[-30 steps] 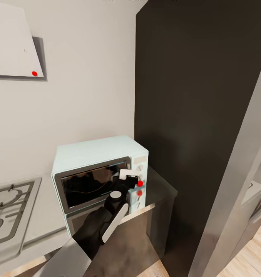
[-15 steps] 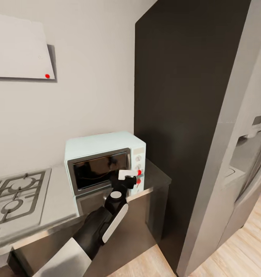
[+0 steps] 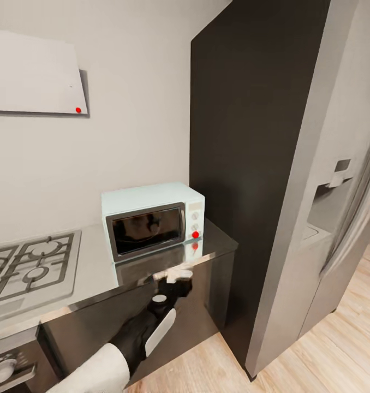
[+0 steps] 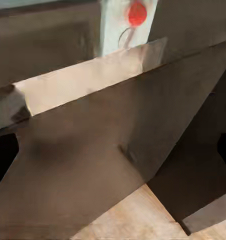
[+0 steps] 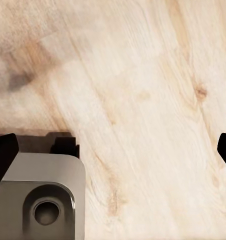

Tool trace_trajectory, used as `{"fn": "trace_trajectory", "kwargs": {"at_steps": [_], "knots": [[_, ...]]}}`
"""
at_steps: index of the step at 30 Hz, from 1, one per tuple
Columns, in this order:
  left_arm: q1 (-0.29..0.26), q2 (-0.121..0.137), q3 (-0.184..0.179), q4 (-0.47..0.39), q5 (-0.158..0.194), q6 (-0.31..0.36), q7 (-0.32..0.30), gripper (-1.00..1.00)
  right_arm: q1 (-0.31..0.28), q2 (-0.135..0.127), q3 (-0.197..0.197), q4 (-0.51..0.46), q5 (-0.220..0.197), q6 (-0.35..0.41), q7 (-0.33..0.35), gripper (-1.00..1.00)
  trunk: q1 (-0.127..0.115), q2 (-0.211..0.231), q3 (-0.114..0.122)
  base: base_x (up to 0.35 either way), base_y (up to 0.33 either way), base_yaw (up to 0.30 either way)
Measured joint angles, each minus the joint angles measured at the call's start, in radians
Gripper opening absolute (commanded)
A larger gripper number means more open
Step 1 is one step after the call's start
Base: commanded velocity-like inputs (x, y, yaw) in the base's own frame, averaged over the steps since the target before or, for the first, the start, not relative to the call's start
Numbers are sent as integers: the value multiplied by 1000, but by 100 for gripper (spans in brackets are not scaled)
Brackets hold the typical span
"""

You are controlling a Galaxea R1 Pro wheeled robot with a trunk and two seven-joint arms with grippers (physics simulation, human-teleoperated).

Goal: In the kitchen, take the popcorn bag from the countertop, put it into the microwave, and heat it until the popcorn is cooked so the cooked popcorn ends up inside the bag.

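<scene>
The left gripper hung at the front edge of the countertop. Just beyond it stood the microwave, door closed, a red light lit. The hob lay farther left; a dark tall cabinet rose to the right.

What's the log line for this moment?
microwave: door shut, red light on, on countertop | left gripper: at counter's front edge, jaws unclear | right gripper: over wood floor, jaws apart, empty

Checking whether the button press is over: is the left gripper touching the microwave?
Apart. Head view: left gripper sits below the countertop edge, clear of the microwave.
</scene>
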Motion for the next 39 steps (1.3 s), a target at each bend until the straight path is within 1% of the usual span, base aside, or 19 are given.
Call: {"fn": "trace_trajectory", "kwargs": {"at_steps": [2,4,5,8,10,12,15,16,21,25,26,27,28,30,32,34,36,37,39], "knots": [[0,0,9,250,71,-93,-244,100,0,0,0,0,0,0,0,100,0,0,0,-1,0,0],[0,0,9,426,107,-120,-363,100,0,1,0,0,0,0,-2,100,0,0,0,0,0,0],[1,0,9,523,110,-124,-384,100,0,1,0,0,0,-1,-2,100,0,0,0,0,0,0],[5,0,14,659,126,-128,-491,100,0,2,0,0,-1,-3,-4,100,0,0,0,0,0,0],[14,0,16,708,169,-129,-551,100,0,1,0,0,-1,-6,-5,100,0,0,0,0,0,0],[44,10,16,727,191,-129,-565,100,0,1,0,0,-1,-7,-5,100,0,0,0,0,0,0],[70,70,17,737,234,-118,-605,100,0,1,0,0,-1,-8,-5,100,0,0,0,0,0,0],[75,96,17,738,267,-109,-648,100,0,0,0,0,0,-8,-5,100,0,0,0,0,0,0],[80,175,17,738,348,-57,-742,100,0,-3,-1,-1,0,-9,-5,100,0,0,0,0,0,0],[80,208,17,735,479,-47,-753,100,0,-4,-1,-1,0,-9,-5,100,0,0,0,0,0,0],[80,225,17,733,507,-46,-755,100,0,-4,-1,-1,0,-9,-5,100,0,0,0,0,0,0],[80,280,19,726,587,-44,-779,100,0,-4,-1,-1,0,-9,-5,100,0,0,0,0,0,0],[79,321,21,724,625,-44,-805,100,0,-4,-1,-1,0,-9,-5,100,0,0,0,0,0,0],[79,349,19,723,713,-42,-876,100,0,-4,0,-1,0,-8,-5,100,0,0,0,0,0,0],[79,359,7,723,761,-25,-904,100,0,-4,0,-1,0,-8,-5,100,0,0,0,0,0,0],[79,360,-1,725,768,-7,-897,100,0,-4,0,-1,0,-8,-5,100,0,0,0,0,0,0],[94,357,-17,737,722,8,-835,100,0,-3,0,-1,0,-8,-5,100,0,0,0,0,0,0],[116,356,-21,738,688,9,-815,100,0,-2,0,-1,0,-8,-5,100,0,0,0,0,0,0],[190,344,-26,740,548,4,-783,100,0,0,0,0,0,-8,-5,100,0,0,0,0,0,0]]}}
